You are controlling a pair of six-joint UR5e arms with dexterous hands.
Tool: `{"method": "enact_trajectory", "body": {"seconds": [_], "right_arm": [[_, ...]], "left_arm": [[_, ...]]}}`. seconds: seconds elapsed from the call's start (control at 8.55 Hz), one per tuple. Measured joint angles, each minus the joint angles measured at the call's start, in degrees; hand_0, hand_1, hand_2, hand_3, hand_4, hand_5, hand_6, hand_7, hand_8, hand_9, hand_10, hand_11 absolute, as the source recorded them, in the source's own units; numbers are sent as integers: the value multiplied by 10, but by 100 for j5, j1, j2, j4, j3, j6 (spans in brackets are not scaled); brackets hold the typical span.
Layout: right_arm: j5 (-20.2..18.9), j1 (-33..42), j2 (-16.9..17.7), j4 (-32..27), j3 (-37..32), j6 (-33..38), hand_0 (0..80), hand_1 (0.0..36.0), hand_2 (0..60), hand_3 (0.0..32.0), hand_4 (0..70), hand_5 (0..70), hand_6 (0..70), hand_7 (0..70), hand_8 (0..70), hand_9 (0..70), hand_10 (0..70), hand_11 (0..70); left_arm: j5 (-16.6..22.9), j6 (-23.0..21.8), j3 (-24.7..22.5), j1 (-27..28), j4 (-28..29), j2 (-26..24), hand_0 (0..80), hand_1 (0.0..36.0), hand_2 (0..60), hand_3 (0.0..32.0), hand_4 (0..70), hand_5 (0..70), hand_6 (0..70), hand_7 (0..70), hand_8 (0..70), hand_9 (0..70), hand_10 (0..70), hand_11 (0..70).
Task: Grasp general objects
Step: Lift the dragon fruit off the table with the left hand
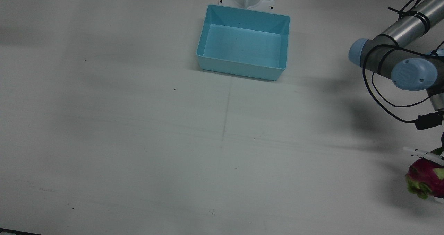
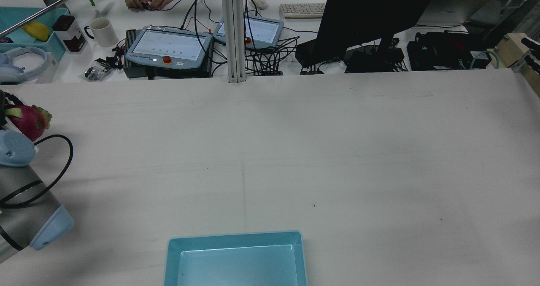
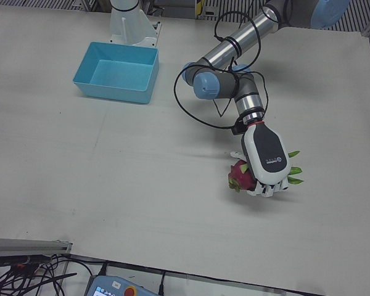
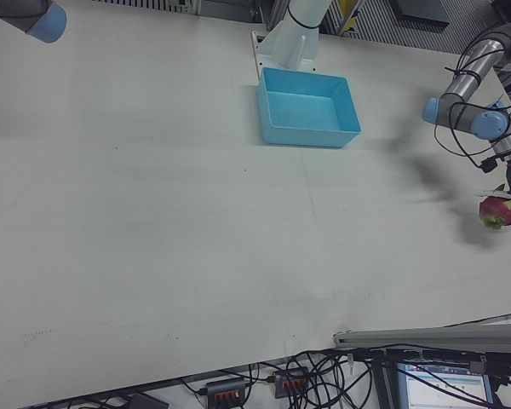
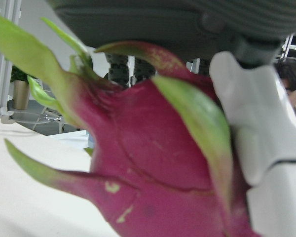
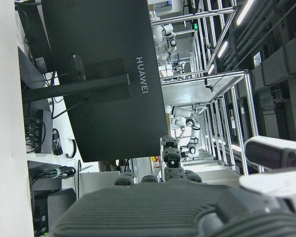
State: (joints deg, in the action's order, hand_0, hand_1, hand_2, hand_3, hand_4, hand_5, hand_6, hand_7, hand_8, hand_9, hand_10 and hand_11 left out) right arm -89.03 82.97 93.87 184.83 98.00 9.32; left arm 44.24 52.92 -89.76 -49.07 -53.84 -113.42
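One dragon fruit (image 3: 240,175) sits clasped in the left hand (image 3: 268,161); one blue bin (image 3: 118,73) stands apart; right hand open and empty.

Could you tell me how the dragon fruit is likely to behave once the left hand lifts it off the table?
The dragon fruit looks rounded, so it would probably roll if released on the table. Its smooth, waxy-looking skin may be somewhat slippery against the left hand, whose fingers curl over it. The green leafy scales look bendable, so a grip on the body seems safer.
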Motion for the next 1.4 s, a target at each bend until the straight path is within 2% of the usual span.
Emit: {"method": "enact_trajectory", "body": {"seconds": [0.23, 0.35, 0.47, 0.58, 0.7, 0.94, 1.17, 1.29, 1.4], "right_arm": [[0, 0, 0, 0, 0, 0, 0, 0, 0, 0, 0, 0, 0, 0, 0, 0, 0, 0], [0, 0, 0, 0, 0, 0, 0, 0, 0, 0, 0, 0, 0, 0, 0, 0, 0, 0], [0, 0, 0, 0, 0, 0, 0, 0, 0, 0, 0, 0, 0, 0, 0, 0, 0, 0], [0, -3, 0, 0, 0, 0, 0, 0, 0, 0, 0, 0, 0, 0, 0, 0, 0, 0], [0, -6, 0, 0, -2, 0, 0, 0, 0, 0, 0, 0, 0, 0, 0, 0, 0, 0], [0, -8, 0, 0, -11, 0, 0, 0, 0, 0, 0, 0, 0, 0, 0, 0, 0, 0], [0, -9, 0, 0, -15, 0, 0, 0, 0, 0, 0, 0, 0, 0, 0, 0, 0, 0], [3, -9, 0, -3, -17, 0, 0, 0, 0, 0, 0, 0, 0, 0, 0, 0, 0, 0], [6, -9, 0, -3, -21, 0, 0, 0, 0, 0, 0, 0, 0, 0, 0, 0, 0, 0]], "left_arm": [[375, 1, -575, -361, 128, 15, 773, 250, 600, 0, 615, 700, 700, 700, 700, 700, 700, 700], [750, 8, -848, -535, 334, 22, 677, 230, 600, 0, 586, 700, 700, 700, 700, 700, 700, 700], [1268, 19, -1127, -705, 652, 6, 620, 205, 600, 0, 561, 700, 700, 700, 700, 700, 700, 700], [1821, 30, -1289, -838, 1052, -18, 606, 197, 600, 0, 568, 700, 700, 700, 700, 700, 700, 700], [2418, 44, -1387, -932, 1509, -36, 584, 168, 600, 0, 620, 700, 700, 700, 700, 700, 700, 700], [3390, 135, -1782, -990, 1995, -40, 565, 160, 600, 0, 678, 700, 700, 700, 700, 700, 700, 700], [4085, 241, -2248, -1003, 1908, -231, 555, 154, 600, 0, 700, 700, 700, 700, 700, 700, 700, 700], [4514, 446, -2438, -1007, 1528, -635, 562, 163, 600, 0, 700, 700, 700, 700, 700, 700, 700, 700], [4896, 785, -2528, -974, 1059, -1107, 561, 156, 600, 0, 700, 700, 700, 700, 700, 700, 700, 700]]}}
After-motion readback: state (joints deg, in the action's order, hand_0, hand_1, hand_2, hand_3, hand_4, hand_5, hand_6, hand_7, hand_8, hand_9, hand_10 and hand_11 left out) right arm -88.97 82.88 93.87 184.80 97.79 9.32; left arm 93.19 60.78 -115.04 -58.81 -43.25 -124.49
